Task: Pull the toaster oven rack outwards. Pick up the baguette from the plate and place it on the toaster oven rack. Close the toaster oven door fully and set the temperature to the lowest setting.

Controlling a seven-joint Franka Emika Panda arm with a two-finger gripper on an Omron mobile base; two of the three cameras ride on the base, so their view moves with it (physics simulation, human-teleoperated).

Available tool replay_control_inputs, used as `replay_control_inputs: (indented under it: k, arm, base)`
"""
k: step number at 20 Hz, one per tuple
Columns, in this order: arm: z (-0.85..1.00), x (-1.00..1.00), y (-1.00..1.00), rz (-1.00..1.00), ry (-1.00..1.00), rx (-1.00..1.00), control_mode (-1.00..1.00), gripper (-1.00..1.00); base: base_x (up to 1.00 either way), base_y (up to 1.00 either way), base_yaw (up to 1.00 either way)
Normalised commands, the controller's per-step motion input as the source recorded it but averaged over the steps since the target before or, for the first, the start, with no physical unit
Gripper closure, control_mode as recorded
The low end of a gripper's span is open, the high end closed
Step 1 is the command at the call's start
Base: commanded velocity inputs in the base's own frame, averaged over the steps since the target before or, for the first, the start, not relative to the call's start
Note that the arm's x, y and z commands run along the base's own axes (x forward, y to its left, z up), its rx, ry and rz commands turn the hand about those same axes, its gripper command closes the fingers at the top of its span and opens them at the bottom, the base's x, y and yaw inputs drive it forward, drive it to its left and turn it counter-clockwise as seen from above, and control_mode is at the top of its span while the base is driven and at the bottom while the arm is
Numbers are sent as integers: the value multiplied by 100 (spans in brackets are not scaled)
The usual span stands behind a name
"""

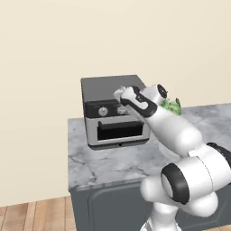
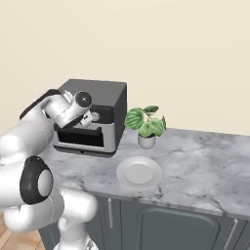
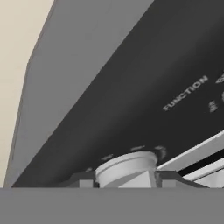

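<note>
The dark grey toaster oven (image 1: 110,88) (image 2: 100,93) stands at the back of the counter. Its door (image 1: 118,131) is up and closed, with the dark bar handle across the top. My gripper (image 3: 126,177) (image 1: 120,95) (image 2: 87,120) is at the black control strip (image 3: 144,100), shut on a round silver knob (image 3: 126,165). Another knob (image 1: 103,111) shows to the left of my hand. The white plate (image 2: 139,172) lies bare on the counter to the right of the oven. The baguette and the rack are hidden.
A potted green plant (image 2: 146,124) (image 1: 172,105) stands just right of the oven, behind the plate. The marble counter (image 1: 113,162) has its left edge beside the oven and its front edge over dark cabinet doors (image 2: 176,227). A beige wall closes off the back.
</note>
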Motion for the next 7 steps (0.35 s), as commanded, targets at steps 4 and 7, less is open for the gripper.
replay_control_inputs:
  k: [4, 7]
  arm:
    - [0, 0, 16, 26, -1, -48, -100, 100]
    - [0, 0, 22, 24, -6, -52, -100, 100]
  base:
    - [0, 0, 0]
    - [0, 0, 0]
